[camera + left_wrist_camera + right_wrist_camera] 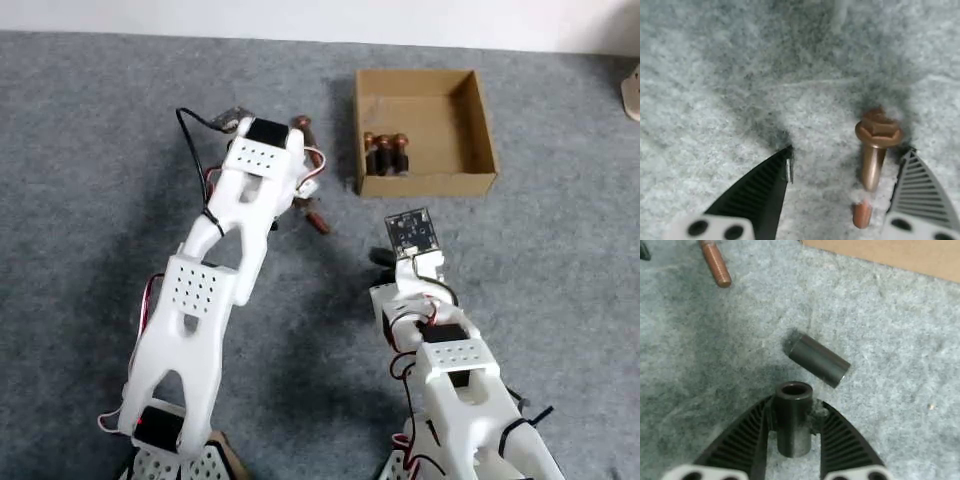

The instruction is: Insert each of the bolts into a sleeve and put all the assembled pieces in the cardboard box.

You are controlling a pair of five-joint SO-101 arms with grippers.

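Note:
My left gripper point(847, 152) is open low over the carpet, and a copper bolt point(875, 145) lies between its fingers, close to one ribbed finger point(920, 192). In the high view this bolt point(318, 220) pokes out beside the left arm, and another bolt point(300, 126) lies farther back. My right gripper point(792, 412) is shut on an upright black sleeve point(792, 422) with its bore facing the camera. A second black sleeve point(819, 361) lies on its side just beyond it. The cardboard box point(478, 110) holds three assembled pieces point(385, 155).
Grey carpet covers the table. A bolt's threaded end point(716, 266) and the cardboard box wall point(890, 255) show beyond the right gripper. A white object point(631, 92) sits at the far right edge.

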